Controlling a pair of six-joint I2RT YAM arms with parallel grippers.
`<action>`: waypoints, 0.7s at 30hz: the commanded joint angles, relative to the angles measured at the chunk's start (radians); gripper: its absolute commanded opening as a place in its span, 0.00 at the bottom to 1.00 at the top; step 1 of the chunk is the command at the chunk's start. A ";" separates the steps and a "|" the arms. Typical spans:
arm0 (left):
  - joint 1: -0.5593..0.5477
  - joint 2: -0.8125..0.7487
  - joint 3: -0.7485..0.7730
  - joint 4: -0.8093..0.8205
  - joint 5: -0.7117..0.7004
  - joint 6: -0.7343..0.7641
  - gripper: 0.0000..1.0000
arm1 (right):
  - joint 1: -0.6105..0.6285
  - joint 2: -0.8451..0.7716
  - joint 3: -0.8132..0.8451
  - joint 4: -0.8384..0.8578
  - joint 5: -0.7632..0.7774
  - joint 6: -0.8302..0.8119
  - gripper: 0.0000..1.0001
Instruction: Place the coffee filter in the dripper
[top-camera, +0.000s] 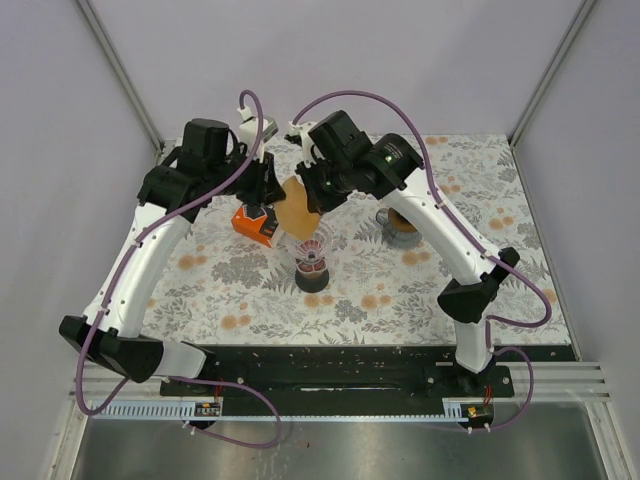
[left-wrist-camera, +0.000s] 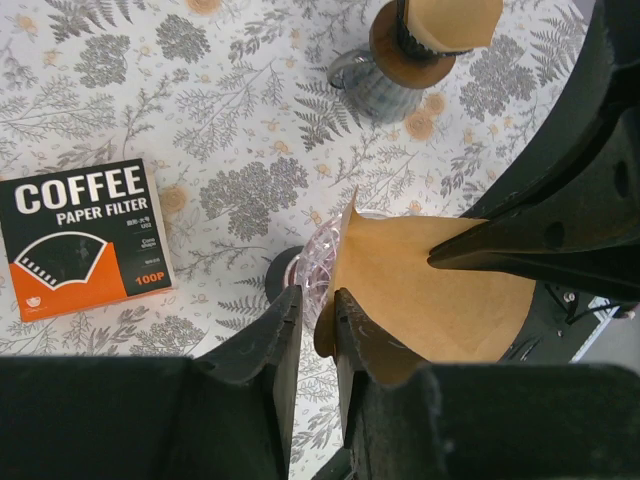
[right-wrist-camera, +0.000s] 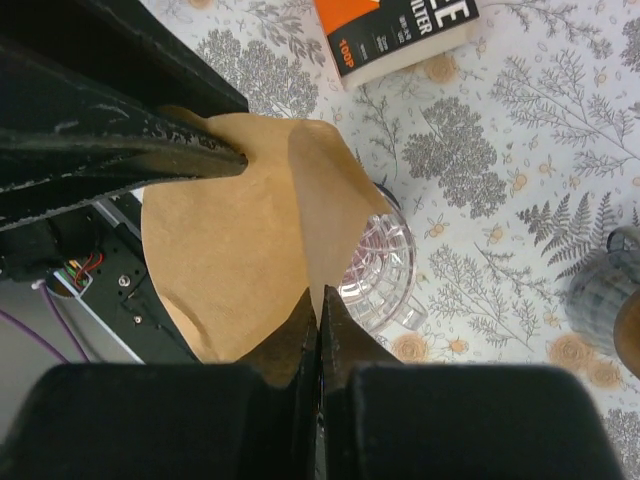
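Note:
The brown paper coffee filter (top-camera: 296, 208) hangs in the air just above the clear glass dripper (top-camera: 313, 260), which stands on a dark base. My right gripper (right-wrist-camera: 320, 295) is shut on the filter's (right-wrist-camera: 230, 250) edge, with the dripper (right-wrist-camera: 380, 265) right below. My left gripper (left-wrist-camera: 318, 300) is open with a narrow gap. The filter's (left-wrist-camera: 430, 310) other edge lies against its right finger and pokes a little into that gap. The dripper (left-wrist-camera: 318, 262) shows behind the filter. In the top view the left gripper (top-camera: 266, 195) and the right gripper (top-camera: 312, 205) flank the filter.
An orange and black box of paper filters (top-camera: 255, 225) lies left of the dripper, also seen from the wrists as the box (left-wrist-camera: 85, 235) and the box (right-wrist-camera: 400, 30). A glass carafe (top-camera: 400, 228) with a brown filter in its top stands at the right.

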 joint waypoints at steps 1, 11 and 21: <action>-0.021 -0.009 -0.014 0.011 0.024 0.000 0.19 | -0.009 0.003 0.004 -0.072 -0.044 -0.005 0.00; -0.056 -0.014 -0.012 -0.055 0.023 0.021 0.00 | -0.040 -0.017 -0.093 -0.052 -0.116 -0.002 0.00; -0.059 0.027 -0.092 -0.009 0.014 0.021 0.00 | -0.095 -0.066 -0.285 0.083 -0.207 0.021 0.00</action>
